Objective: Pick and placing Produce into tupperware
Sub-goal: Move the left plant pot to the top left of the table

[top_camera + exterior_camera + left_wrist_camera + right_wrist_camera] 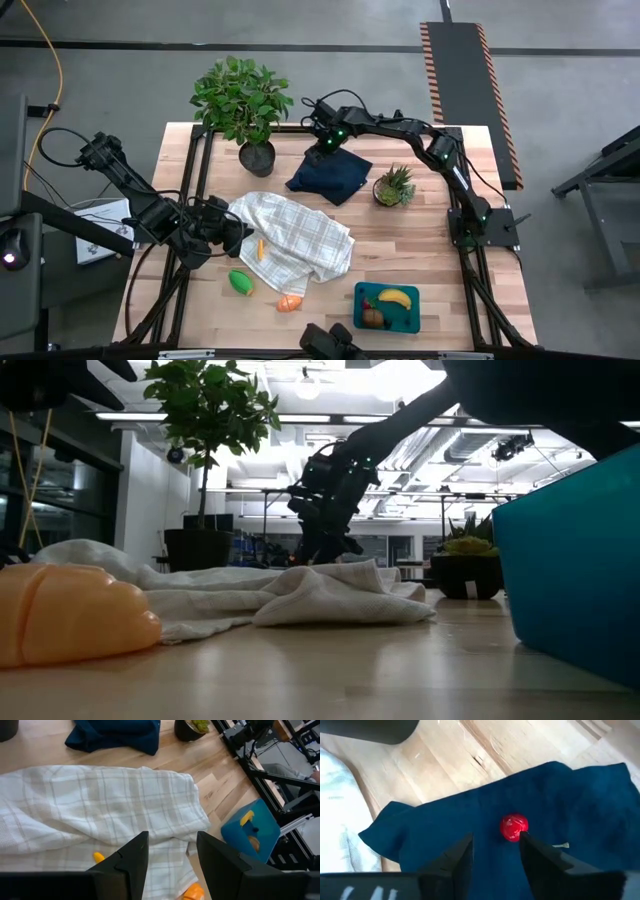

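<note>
Currently your right hand [495, 851] hangs over the crumpled navy cloth [330, 174] at the far side of the slatted wooden bench [420, 250], fingers parted, nothing between them. A small round red berry [513, 827] with a glossy, faceted surface lies on the cloth just off the fingertips, close to one of them; you cannot tell whether it touches. The right arm folds in a long arc from its base at the bench's right edge, wrist tipped down at the cloth.

Your left hand [171, 851] hovers over the white checked dish towel [295, 238], a soft woven cloth lying rumpled mid-bench. Its dark, wedge-shaped fingers stand apart and hold nothing. The left arm reaches in low from the left edge.

The tupperware [386, 306], a shallow teal plastic tub with rounded corners, sits near the front right of the bench. In it lie a curved yellow banana [395, 297], long axis running roughly left to right, a brown round piece [373, 318], and a small red piece [366, 303].

Outside the tub: a smooth oval green piece [241, 282], long axis on a diagonal, on bare wood in front of the towel; a rounded orange piece [289, 302] to its right; a slim orange piece [260, 249] on the towel, long axis pointing front to back.

A leafy potted plant [243, 105] and a spiky potted plant [394, 187] flank the navy cloth.
</note>
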You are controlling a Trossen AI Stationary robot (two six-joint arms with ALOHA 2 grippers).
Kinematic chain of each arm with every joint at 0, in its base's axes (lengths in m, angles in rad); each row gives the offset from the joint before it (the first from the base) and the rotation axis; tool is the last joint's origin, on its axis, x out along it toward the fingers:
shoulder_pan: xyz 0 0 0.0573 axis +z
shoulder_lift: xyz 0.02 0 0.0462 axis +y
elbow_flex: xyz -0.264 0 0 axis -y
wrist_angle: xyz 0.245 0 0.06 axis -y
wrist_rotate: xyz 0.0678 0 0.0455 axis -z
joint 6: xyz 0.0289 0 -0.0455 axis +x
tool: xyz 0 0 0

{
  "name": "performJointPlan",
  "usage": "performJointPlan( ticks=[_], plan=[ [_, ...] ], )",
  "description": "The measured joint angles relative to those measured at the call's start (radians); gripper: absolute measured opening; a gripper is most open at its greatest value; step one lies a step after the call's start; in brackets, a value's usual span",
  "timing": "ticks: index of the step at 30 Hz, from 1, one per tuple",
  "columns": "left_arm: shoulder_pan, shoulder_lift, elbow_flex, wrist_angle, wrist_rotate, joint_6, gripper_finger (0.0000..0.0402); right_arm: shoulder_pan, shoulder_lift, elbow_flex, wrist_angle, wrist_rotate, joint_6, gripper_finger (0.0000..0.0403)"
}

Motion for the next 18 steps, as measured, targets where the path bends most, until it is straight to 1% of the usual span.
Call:
performJointPlan(
  ticks=[6, 18],
  plan=[
    [0.000, 0.000, 0.000, 0.000, 0.000, 0.000, 0.0156, 0.000, 0.000, 0.000, 0.012, 0.005, 0.003, 0.0158],
    [0.000, 0.000, 0.000, 0.000, 0.000, -0.015, 0.0156, -0.002, 0.002, 0.002, 0.019, 0.022, 0.010, 0.0158]
  ],
)
